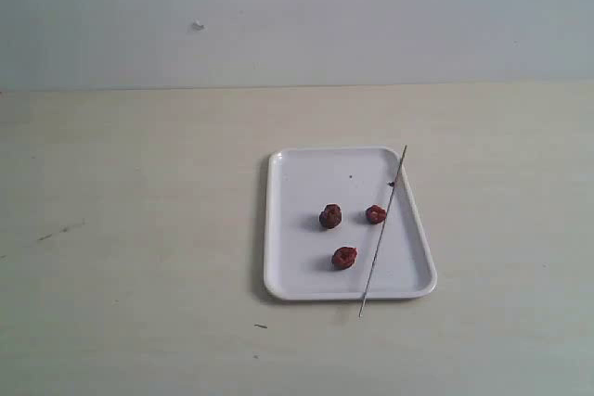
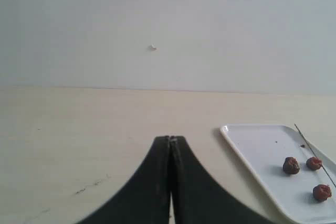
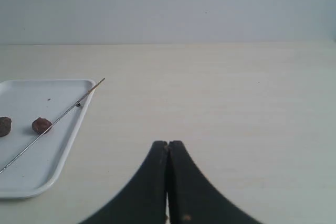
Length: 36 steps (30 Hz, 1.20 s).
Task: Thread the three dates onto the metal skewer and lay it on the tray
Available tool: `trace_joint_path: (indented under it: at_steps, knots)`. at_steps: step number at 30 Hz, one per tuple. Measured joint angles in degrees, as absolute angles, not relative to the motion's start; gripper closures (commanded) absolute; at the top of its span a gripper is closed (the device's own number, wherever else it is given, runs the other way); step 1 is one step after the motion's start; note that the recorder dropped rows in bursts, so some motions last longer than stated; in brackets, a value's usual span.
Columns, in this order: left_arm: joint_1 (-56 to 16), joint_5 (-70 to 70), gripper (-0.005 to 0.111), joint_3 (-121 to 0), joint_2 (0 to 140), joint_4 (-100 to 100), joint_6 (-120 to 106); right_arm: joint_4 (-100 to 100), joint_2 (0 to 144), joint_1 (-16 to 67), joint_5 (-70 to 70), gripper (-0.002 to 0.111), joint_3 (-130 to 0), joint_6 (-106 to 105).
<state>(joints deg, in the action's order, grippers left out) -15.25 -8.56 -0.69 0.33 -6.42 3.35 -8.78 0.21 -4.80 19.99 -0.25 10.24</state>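
step: nothing's threaded yet, all 3 dates (image 1: 330,216) are loose on the tray (image 1: 297,229), so I'd call this the skewer pickup

skewer near tip: the metal skewer (image 1: 383,231) lies slantwise along the tray's right side. Its near end sticks out past the near rim over the table (image 1: 139,229). I'd grab there, where the rim props it up, instead of scraping flat plastic

nearest date (image 1: 344,257): sits alone, just left of the rod and apart from it, easy 1st one to spear

2 far dates: the left one is darker and clear of everything. The right one (image 1: 376,214) is right up against the skewer, can't tell if it's touching, so I'd lift the rod straight up

skewer far tip: pokes past the far rim too

left claw (image 2: 170,140): pinched fully closed, nothing in it, well apart from the tray

right claw (image 3: 168,143): same, closed tight and empty. The skewer's on its side, so I'd send this one, and it has to open 1st
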Motion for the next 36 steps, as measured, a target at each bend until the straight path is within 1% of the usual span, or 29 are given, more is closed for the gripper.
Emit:
trace_joint_path:
  at_steps: [19,21,24,29,33,36]
  knots:
    - [-15.3,-8.6,0.107,-0.7,0.3,-6.4,3.4,-9.1,0.2,-4.8,19.4,0.108,-0.3,10.2]
    - [-15.3,-8.6,0.107,-0.7,0.3,-6.4,3.4,-9.9,0.2,-4.8,17.1,0.108,-0.3,10.2]
    - [-15.3,-8.6,0.107,-0.7,0.3,-6.4,3.2,-9.8,0.3,-4.8,9.4,0.108,-0.3,10.2]
    - [-15.3,-8.6,0.107,-0.7,0.3,-6.4,3.2,-3.0,0.3,-4.8,-3.7,0.108,-0.3,10.5]
    - [-15.3,-8.6,0.107,-0.7,0.3,-6.4,3.2,0.6,0.3,-4.8,-9.3,0.108,-0.3,10.6]
    - [-15.3,-8.6,0.107,-0.7,0.3,-6.4,3.2,5.8,0.3,-4.8,-11.0,0.108,-0.3,10.7]
